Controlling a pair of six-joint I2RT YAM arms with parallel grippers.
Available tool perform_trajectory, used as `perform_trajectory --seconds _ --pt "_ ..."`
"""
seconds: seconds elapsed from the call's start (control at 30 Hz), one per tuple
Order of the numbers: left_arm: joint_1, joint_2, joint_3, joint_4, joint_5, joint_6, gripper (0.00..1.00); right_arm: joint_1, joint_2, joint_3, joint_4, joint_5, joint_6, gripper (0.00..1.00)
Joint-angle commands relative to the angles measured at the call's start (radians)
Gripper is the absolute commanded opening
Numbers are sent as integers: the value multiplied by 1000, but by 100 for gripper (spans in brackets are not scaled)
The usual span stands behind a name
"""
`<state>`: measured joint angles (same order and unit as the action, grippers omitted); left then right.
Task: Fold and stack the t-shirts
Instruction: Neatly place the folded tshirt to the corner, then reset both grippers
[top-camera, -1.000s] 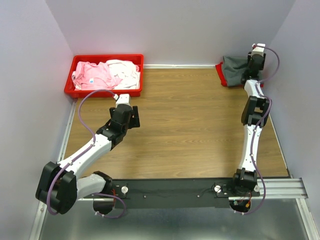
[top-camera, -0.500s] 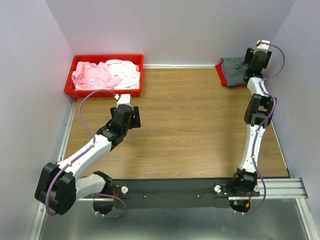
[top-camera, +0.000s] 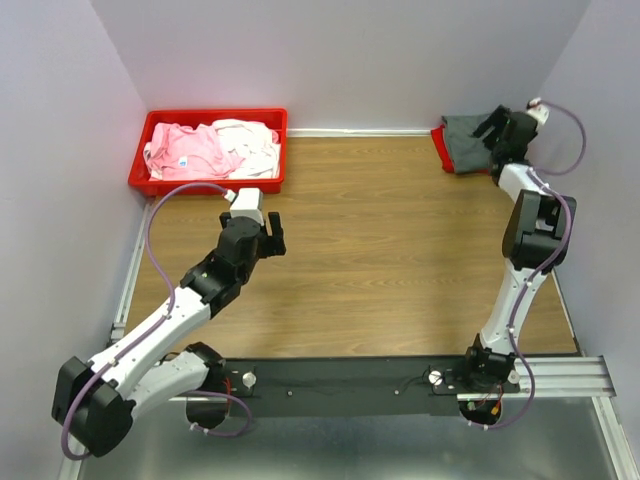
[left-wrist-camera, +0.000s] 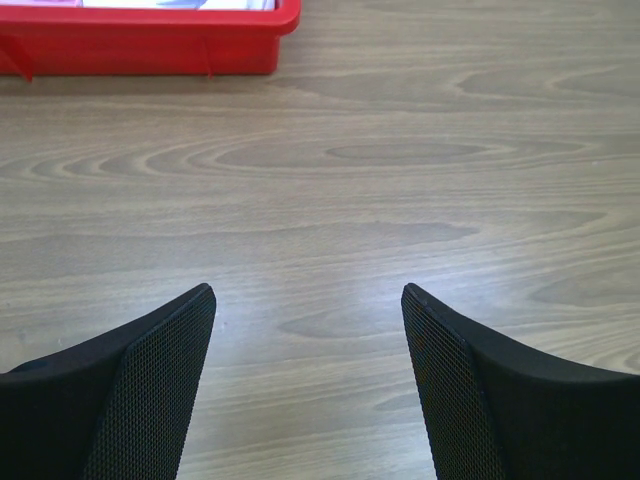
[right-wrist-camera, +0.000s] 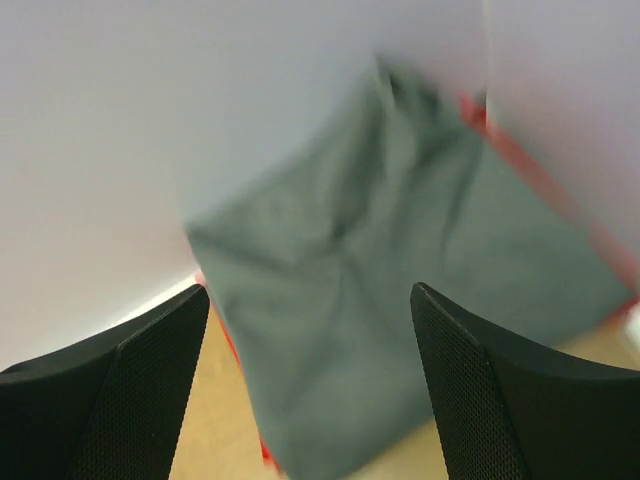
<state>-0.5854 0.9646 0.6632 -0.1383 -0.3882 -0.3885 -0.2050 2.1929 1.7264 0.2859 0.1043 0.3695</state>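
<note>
At the far right corner of the tabletop (top-camera: 380, 250), hovering over the dark grey t-shirt (top-camera: 462, 140) with the right jaws spread wide and gripping nothing. Laid roughly folded on the bright red t-shirt (top-camera: 439, 143), with only a red rim peeking out at the edges and creases across the grey top. Tucked close in against the back wall. Over at the far left, heaped in the red bin (top-camera: 205, 184): the pale pink t-shirt (top-camera: 185, 148) and the white t-shirt (top-camera: 250, 140), bunched and unfolded. Parked near that bin above bare wood with the left jaws equally wide and equally empty, touching no cloth.

Plenty left to go wrong. Could snag a crease of the grey cloth with a fingertip on pulling away from so close, dragging the fold open or sliding the top layer off the red one. Could skew a stack pushed this deep into the corner on adding more. Could lift both bunched shirts out of the bin at once by pinching too deep, or tip the bin by catching its rim. Blurred in the right wrist view, so no judging the neatness of the fold.
</note>
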Motion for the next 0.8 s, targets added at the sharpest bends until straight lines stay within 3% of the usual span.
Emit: perform_trajectory --seconds 0.0,0.1,0.17,0.33,0.77 --pt "-19 -58 -7 0 -49 3 83 3 -68 -193 45 6 262 89" --pt "-24 -78 -7 0 -54 2 83 -14 -110 -278 73 2 377 91" --pt "-25 -84 -5 2 -54 0 83 -37 -120 -375 189 -28 532 93" --pt "-28 -81 -5 3 -55 4 83 -96 -49 -476 381 -145 738 94" --pt "-28 -55 -4 3 -75 10 83 -112 136 -418 455 -169 1025 93"
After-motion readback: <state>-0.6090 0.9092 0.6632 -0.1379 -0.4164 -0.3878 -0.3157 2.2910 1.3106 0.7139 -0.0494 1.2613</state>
